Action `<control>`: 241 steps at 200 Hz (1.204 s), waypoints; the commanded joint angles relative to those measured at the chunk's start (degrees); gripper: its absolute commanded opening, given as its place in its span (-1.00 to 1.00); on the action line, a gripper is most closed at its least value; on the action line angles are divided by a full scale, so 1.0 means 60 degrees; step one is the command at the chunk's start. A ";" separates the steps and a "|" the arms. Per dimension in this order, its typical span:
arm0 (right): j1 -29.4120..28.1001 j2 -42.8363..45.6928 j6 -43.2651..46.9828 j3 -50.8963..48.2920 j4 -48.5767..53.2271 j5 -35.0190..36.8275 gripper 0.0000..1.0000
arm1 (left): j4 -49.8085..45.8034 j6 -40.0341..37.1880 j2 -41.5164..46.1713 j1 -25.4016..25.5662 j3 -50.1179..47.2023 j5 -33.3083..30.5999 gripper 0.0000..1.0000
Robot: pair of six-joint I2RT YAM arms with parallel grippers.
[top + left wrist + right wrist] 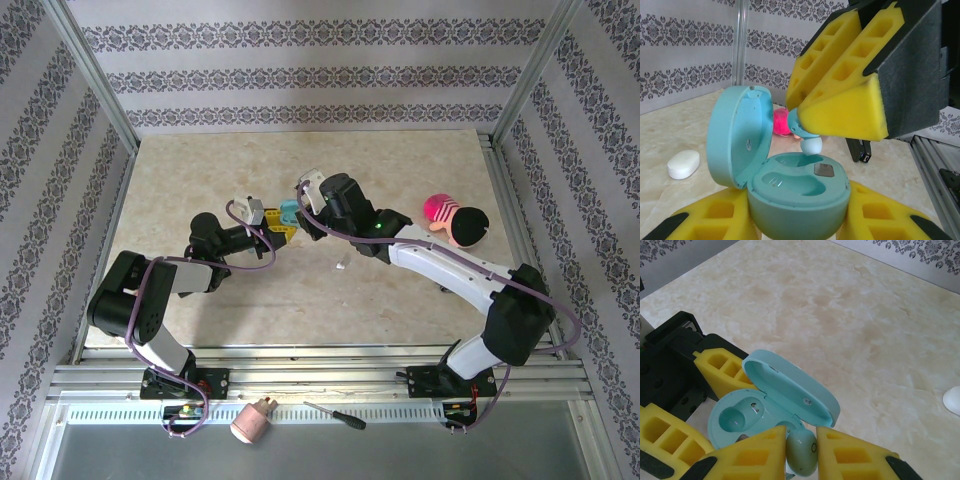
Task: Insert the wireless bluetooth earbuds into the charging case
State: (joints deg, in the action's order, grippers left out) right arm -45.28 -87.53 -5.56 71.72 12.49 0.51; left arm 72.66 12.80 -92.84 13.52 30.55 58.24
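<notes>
The left end effector [284,227] grips a teal charging case [290,212].

The table [300,300] is a flat slab with a beige, marble-patterned top, pale and lightly veined, boxed in by patterned walls on three sides and edged with aluminium rail along the near and right sides. Most of the top is bare. A pink and black soft object [455,222] lies on it toward the right, close to the rail. A white pebble-shaped case [683,164] lies flat on the surface, apart from the pink object. In front of the near rail, a lower grey ledge [500,445] carries a screwdriver [335,416] and a small pink and white item [252,421], the two apart.
</notes>
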 commanded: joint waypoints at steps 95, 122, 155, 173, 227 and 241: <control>-0.0159 -0.0178 0.0198 0.0056 -0.0050 -0.0730 -0.55 | 0.0531 0.0182 0.0224 0.0107 0.0043 -0.0080 -0.57; -0.0159 -0.0123 0.0024 0.0131 -0.0139 -0.1031 -0.47 | 0.0529 0.0182 0.0220 0.0108 0.0038 -0.0081 -0.56; -0.0134 -0.0003 -0.0236 0.0190 -0.0242 -0.1260 -0.22 | 0.0632 0.0283 0.0241 0.0105 0.0012 -0.0097 -0.57; -0.0086 0.0227 -0.0444 0.0083 -0.0396 -0.1415 -0.10 | 0.0616 0.0263 0.0256 0.0105 0.0002 -0.0154 -0.57; 0.0357 0.1554 -0.1176 -0.1224 -0.2049 -0.1953 0.16 | 0.0925 0.0370 -0.0011 0.0000 -0.0051 -0.0404 -0.58; 0.0645 0.1911 -0.1527 -0.1706 -0.2604 -0.2259 0.17 | 0.0956 0.0358 0.0009 -0.0076 -0.0095 -0.0431 -0.58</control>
State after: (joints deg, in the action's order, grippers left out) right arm -43.92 -80.20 -10.70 65.43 4.89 -9.52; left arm 73.71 13.93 -92.86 13.50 30.55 56.29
